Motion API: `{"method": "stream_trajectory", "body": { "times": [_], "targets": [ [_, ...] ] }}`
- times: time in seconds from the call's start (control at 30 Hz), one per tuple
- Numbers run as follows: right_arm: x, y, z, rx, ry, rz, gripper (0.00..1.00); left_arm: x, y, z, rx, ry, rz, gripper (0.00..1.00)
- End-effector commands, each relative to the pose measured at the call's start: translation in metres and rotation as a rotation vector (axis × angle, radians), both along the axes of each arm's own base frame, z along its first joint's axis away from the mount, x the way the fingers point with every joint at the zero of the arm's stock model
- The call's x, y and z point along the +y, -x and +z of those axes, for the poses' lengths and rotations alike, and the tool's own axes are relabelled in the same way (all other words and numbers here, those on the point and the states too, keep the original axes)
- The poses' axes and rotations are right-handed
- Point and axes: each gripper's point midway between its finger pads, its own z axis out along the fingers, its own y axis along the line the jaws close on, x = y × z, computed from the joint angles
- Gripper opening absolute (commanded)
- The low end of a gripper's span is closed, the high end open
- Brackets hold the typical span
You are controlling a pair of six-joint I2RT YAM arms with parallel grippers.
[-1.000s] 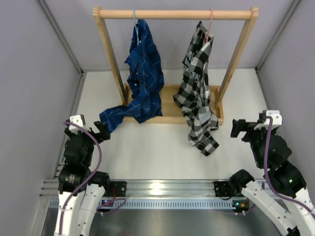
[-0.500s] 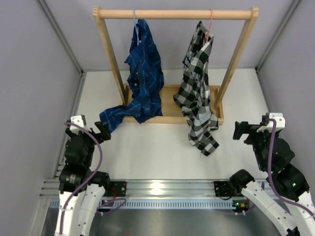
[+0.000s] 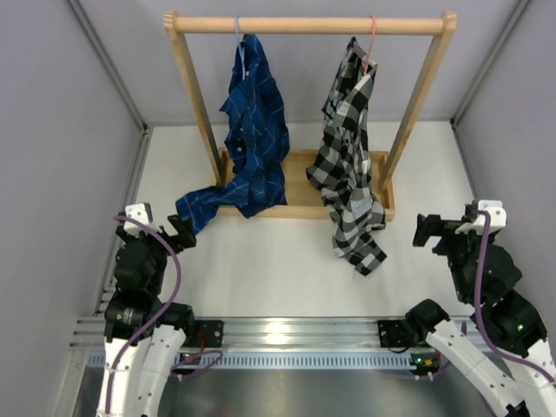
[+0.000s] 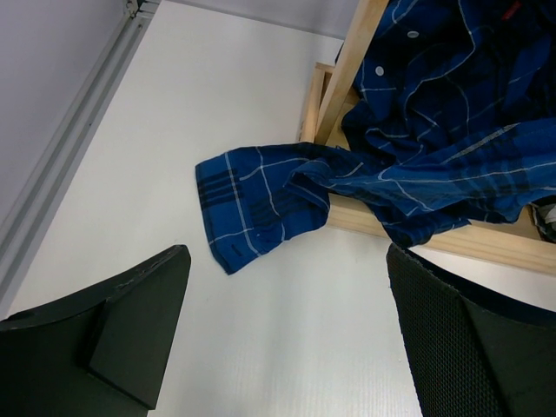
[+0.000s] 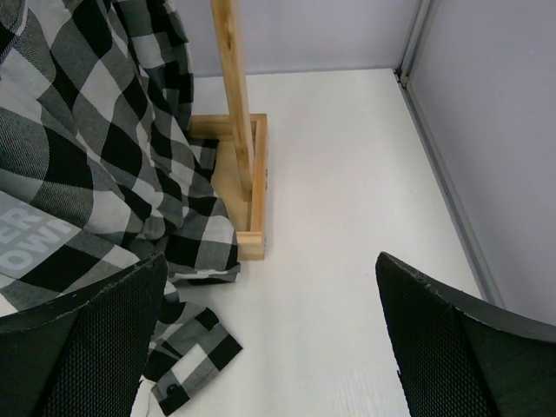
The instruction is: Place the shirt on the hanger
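Saw shirt (image 3: 347, 165) hung on hanger (image 3: 373, 39), hem trailing onto surface (image 3: 261, 269). Held left claw (image 3: 178, 231) and right claw (image 3: 425, 229) wide open, empty. Best pulled back clear of that hem.

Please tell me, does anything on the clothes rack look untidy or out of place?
Yes. The checked shirt hangs bunched and lopsided from the pink hanger, its lower end trailing off the rack base onto the table. The blue shirt also sags, one sleeve lying on the table.
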Motion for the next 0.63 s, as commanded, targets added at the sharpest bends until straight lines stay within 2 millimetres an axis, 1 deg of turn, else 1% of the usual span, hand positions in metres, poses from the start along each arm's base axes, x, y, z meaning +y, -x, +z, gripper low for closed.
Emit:
{"method": "stream_trajectory", "body": {
  "times": [0.0, 0.17, 0.43, 0.6],
  "targets": [
    [-0.0066, 0.0058, 0.0119, -0.031, -0.024, -0.020, 1.00, -0.0039, -0.0041, 0.0120, -0.054, -0.007, -0.025, 0.98],
    [-0.0033, 0.0044, 0.0081, -0.022, -0.029, -0.008, 0.99, -0.0049, -0.0039, 0.0116, -0.054, -0.007, -0.031, 0.98],
    [-0.0048, 0.0023, 0.0065, -0.012, -0.026, -0.027, 1.00, -0.0070, -0.0039, 0.0127, -0.057, -0.007, -0.043, 0.98],
    [-0.0020, -0.0002, 0.0040, 0.002, -0.018, -0.020, 1.00, -0.0075, -0.0037, 0.0119, -0.056, -0.008, -0.047, 0.98]
  ]
}}
